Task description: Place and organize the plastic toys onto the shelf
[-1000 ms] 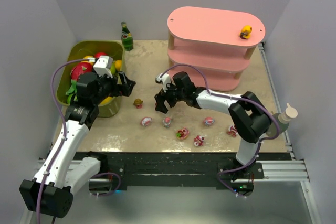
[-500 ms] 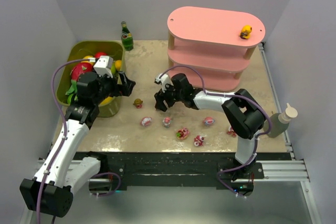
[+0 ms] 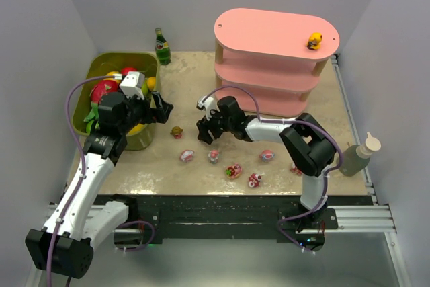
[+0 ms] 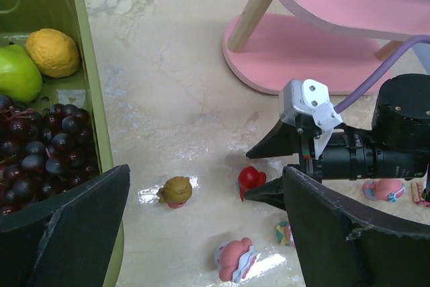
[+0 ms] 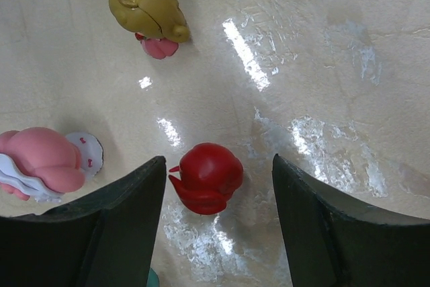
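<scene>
The pink shelf (image 3: 275, 58) stands at the back right with a yellow toy (image 3: 314, 39) on its top board. My right gripper (image 3: 205, 134) is open and low over the table, its jaws on either side of a red toy (image 5: 206, 177) without touching it. The red toy also shows in the left wrist view (image 4: 251, 179). A brown-haired toy (image 3: 177, 132) and a pink toy (image 3: 187, 156) lie to its left. Several more toys lie along the front, among them one at the middle (image 3: 234, 171) and one further right (image 3: 267, 155). My left gripper (image 3: 161, 109) is open and empty beside the bin.
An olive-green bin (image 3: 101, 65) with grapes, apples and a lemon stands at the left. A green glass bottle (image 3: 162, 46) stands behind it. A beige squeeze bottle (image 3: 359, 152) stands just inside the table's right edge. The shelf's wooden post (image 4: 252, 15) is near the right arm.
My right gripper has shifted slightly left and down, and its open jaws now straddle the red toy. The left arm has not moved.
</scene>
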You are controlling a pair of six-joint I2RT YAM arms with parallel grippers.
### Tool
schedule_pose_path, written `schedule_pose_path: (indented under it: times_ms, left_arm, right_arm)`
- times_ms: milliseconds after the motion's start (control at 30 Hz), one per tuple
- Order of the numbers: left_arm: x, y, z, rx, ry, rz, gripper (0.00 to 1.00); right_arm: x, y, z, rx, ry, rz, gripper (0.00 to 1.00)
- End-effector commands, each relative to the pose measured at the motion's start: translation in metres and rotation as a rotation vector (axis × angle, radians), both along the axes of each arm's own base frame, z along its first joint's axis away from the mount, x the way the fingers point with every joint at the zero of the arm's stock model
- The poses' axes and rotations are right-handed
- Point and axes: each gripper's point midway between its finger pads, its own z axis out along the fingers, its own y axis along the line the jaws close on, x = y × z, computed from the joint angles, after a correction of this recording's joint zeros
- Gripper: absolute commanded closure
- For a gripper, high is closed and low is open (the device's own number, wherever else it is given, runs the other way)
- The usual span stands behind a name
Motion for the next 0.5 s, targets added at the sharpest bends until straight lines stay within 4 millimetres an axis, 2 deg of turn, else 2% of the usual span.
schedule_pose_path:
  times_ms: [0, 200, 400, 433, 467]
  left_arm:
    - [0.0039, 0.0036, 0.0089, 0.016, -0.033, 0.006, 0.00]
    - [0.0040, 0.0035, 0.0081, 0.015, -0.029, 0.007, 0.00]
    - [0.0039, 0.0035, 0.0074, 0.015, -0.028, 0.007, 0.00]
    - [0.0040, 0.0033, 0.0070, 0.015, -0.026, 0.005, 0.00]
    - [0.0038, 0.0033, 0.0074, 0.015, -0.028, 0.005, 0.01]
  right_arm:
    - [0.0045, 0.0076, 0.0058, 0.023, -0.032, -0.016, 0.34]
    - [0.0072, 0.0083, 0.0032, 0.024, -0.031, -0.044, 0.44]
    - [0.0093, 0.0098, 0.0026, 0.015, -0.022, -0.058, 0.70]
    - [0.0093, 0.0104, 0.0021, 0.012, -0.019, -0.058, 0.79]
    - [0.0090, 0.0094, 0.0006, 0.003, -0.013, -0.060, 0.83]
